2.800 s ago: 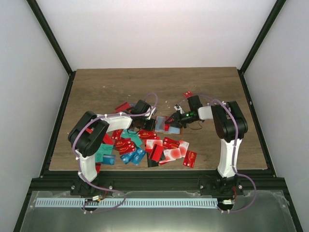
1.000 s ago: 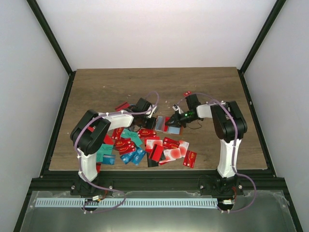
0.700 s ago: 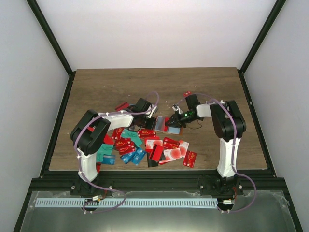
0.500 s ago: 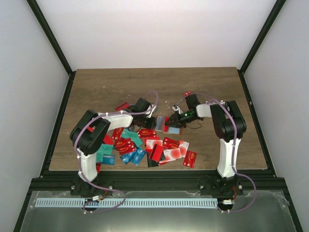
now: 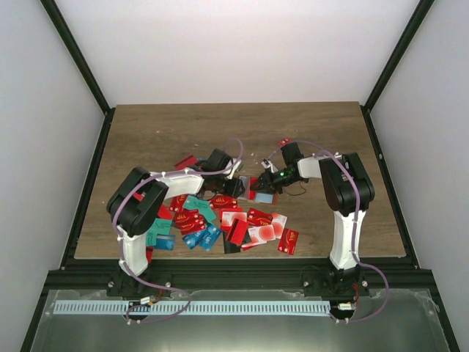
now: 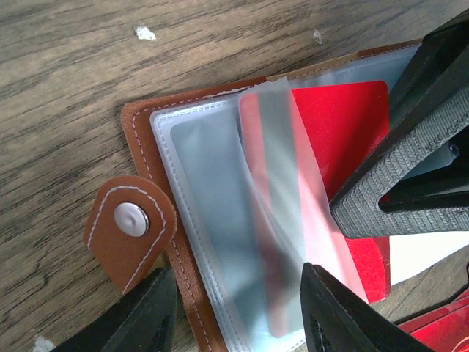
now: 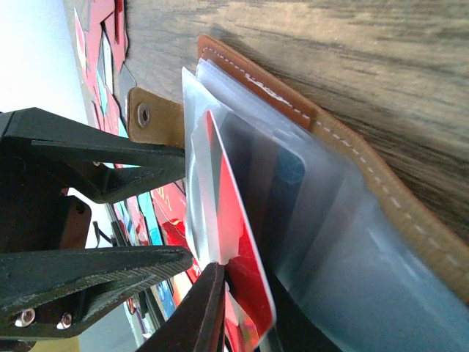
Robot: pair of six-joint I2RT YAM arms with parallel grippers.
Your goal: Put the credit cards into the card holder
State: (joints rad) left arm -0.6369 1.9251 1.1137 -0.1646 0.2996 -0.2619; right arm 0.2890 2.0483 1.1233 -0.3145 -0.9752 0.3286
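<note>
Left wrist view: card holder lies open on the table, snap tab folded out. Red card sits partway under a curled-up clear sleeve. Right gripper pinches that card's outer end and its fingers cover that side of the holder. Left gripper is spread wide over the holder's near edge, not touching the card. Loose cards are heaped just beside it, toward the arm bases.
</note>
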